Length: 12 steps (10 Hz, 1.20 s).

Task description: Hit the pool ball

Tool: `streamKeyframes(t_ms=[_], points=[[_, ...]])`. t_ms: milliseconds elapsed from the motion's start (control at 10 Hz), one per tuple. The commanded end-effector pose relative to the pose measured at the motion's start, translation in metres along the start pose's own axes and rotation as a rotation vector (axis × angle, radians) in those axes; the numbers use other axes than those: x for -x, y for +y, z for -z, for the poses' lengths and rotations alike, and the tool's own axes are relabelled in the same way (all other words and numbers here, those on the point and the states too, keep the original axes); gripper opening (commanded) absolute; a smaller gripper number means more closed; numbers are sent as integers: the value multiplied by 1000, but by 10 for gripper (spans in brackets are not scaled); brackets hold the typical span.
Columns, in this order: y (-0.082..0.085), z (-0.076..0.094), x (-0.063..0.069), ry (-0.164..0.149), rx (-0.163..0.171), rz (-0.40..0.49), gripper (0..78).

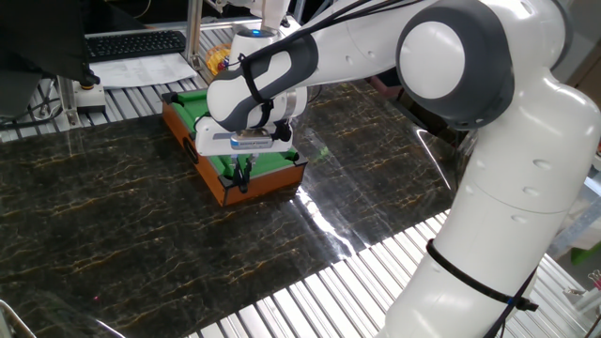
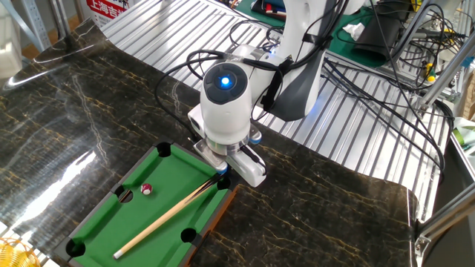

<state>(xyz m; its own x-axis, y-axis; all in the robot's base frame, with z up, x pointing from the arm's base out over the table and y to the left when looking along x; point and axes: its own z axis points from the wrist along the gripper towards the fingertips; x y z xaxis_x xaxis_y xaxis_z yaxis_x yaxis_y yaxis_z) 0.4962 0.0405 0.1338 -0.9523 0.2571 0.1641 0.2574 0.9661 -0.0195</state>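
Note:
The pool ball (image 2: 147, 189), tiny and red, lies on the green felt of the miniature pool table (image 2: 175, 172) near a side pocket on the left rail. A long tan cue stick (image 2: 165, 217) lies diagonally across the felt. Its dark end reaches my gripper (image 2: 224, 176) at the table's right end. The gripper (image 1: 242, 175) points down over the near end of the table (image 1: 212, 180), its dark fingers wide open at the cue's end. The ball sits well left of the gripper and off the cue's line. In the view past the arm, the ball is hidden.
The pool table stands on a dark marbled tabletop (image 2: 319, 215). Ribbed metal surfaces (image 2: 371, 141) border it, with loose cables (image 2: 386, 89) behind the arm. A keyboard (image 1: 136, 42) and papers lie beyond the table's far end. The arm's large white body (image 1: 507, 188) fills the right side.

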Motion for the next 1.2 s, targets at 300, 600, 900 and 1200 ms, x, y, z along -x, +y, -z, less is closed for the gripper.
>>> streamKeyframes(t_ms=[300,600,900,1200], points=[[13,54,-5,26,-9,-37,11],[15,66,-6,31,-3,-49,11],[24,70,-11,26,16,-113,11],[27,66,-17,-5,58,-185,11]])
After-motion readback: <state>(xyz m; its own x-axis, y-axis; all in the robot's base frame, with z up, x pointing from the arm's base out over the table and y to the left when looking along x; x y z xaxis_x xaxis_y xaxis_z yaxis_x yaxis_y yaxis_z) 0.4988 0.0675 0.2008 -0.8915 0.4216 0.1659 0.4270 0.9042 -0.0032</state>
